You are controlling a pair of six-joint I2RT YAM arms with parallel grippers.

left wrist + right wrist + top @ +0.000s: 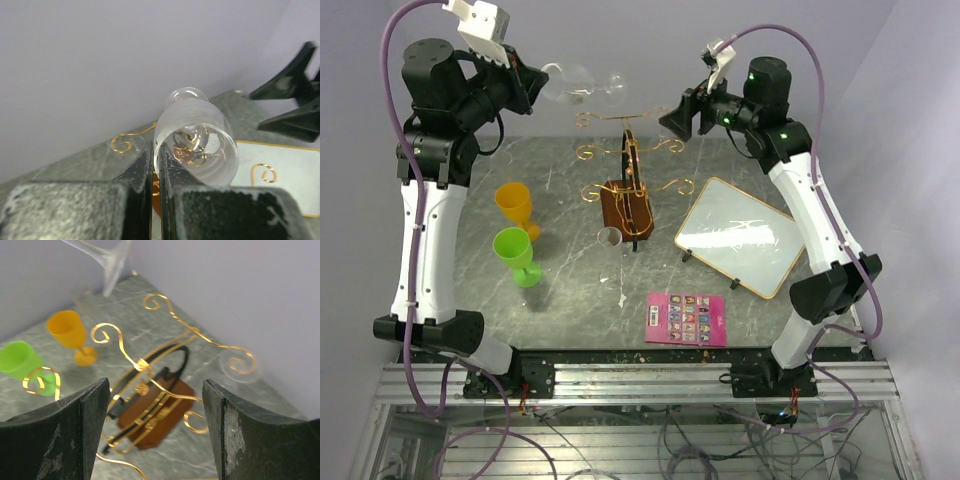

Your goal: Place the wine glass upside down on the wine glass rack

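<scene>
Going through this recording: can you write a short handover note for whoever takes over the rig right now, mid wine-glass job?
Left gripper: shut on the bowl rim of the wine glass, holding it in the air roughly on its side, foot towards the right arm.
Right gripper: open and empty, raised beside the glass's foot.
Wine glass rack: upright mid-table, below the glass.
Done: glass is grasped and off the table.
Left to do: pass it to the right gripper, turn it upside down, hang it on a rack arm, release.
</scene>
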